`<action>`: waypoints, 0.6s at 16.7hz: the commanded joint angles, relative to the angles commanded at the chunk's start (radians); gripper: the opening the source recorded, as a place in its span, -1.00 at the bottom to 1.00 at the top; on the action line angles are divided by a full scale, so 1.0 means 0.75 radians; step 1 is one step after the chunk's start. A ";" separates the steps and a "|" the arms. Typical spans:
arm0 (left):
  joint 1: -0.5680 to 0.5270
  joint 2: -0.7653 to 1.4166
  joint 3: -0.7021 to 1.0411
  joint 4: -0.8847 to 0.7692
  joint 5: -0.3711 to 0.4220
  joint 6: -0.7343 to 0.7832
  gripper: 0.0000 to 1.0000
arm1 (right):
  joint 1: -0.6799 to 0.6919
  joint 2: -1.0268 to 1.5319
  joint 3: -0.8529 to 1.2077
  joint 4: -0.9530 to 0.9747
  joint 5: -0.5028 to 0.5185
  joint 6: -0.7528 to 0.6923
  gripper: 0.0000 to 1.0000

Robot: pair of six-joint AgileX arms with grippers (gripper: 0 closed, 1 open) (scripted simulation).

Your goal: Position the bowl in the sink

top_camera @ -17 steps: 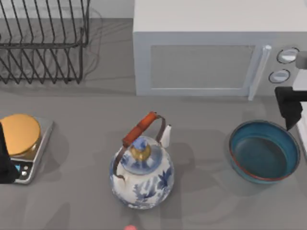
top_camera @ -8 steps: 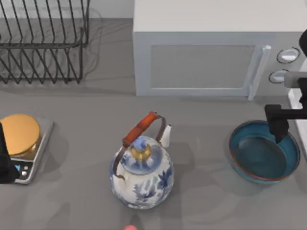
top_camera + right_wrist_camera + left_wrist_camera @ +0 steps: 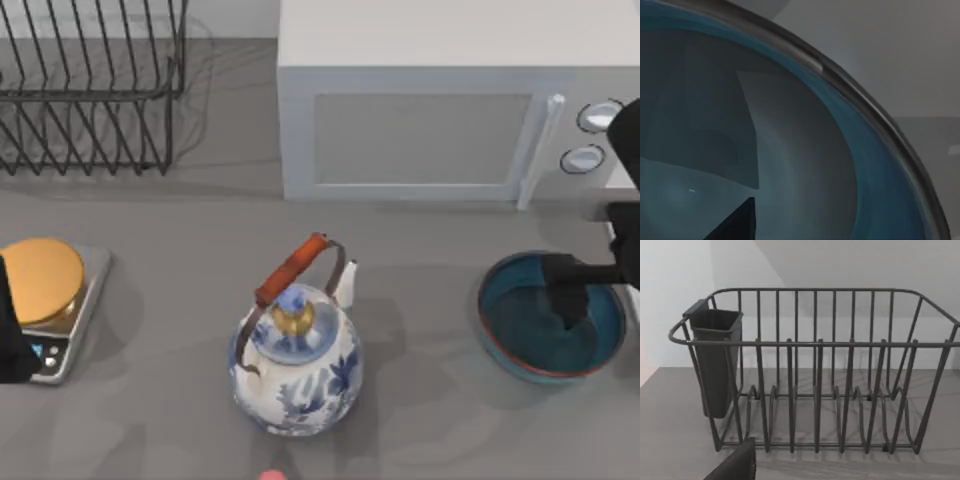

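Catalogued from the near edge of the grey table point(image 3: 150, 420) toward the back wall. At about six o'clock, a blue-and-white floral porcelain teapot point(image 3: 297, 370) with a brass lid knob and a reddish-brown wrapped handle is standing upright, well apart from everything else. At about four o'clock, near the table's right side, the round deep teal-blue glazed bowl with a thin reddish-brown rim point(image 3: 520, 330) is resting upright on the tabletop. The right gripper point(image 3: 568, 292), a black two-finger tool, is reaching in from the right edge and hanging over the bowl's interior, toward its right half; whether its fingers are spread or pressed together I cannot tell. The right wrist view is looking close into the bowl point(image 3: 790, 150), with its curved rim crossing the picture and a dark fingertip at the near edge. At nine o'clock, a small silver kitchen scale point(image 3: 75, 320) is carrying a flat round golden-orange object point(image 3: 42, 280); the left arm is sitting parked just beside it at the table's left edge. At one o'clock, a pale grey box-shaped microwave oven point(image 3: 450, 110) is standing along the back. At eleven o'clock, a dark wire dish rack point(image 3: 90, 90) is occupying the far left corner; the left wrist view is facing this rack point(image 3: 815, 375), which is holding a dark grey cutlery cup point(image 3: 715, 360) at one end.
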 joint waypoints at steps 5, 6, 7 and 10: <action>0.000 0.000 0.000 0.000 0.000 0.000 1.00 | 0.000 0.000 0.000 0.000 0.000 0.000 0.40; 0.000 0.000 0.000 0.000 0.000 0.000 1.00 | 0.000 0.000 0.000 0.000 0.000 0.000 0.25; 0.000 0.000 0.000 0.000 0.000 0.000 1.00 | 0.000 0.000 0.000 0.000 0.000 0.000 0.10; 0.000 0.000 0.000 0.000 0.000 0.000 1.00 | 0.000 0.000 0.000 0.000 0.000 0.000 -0.36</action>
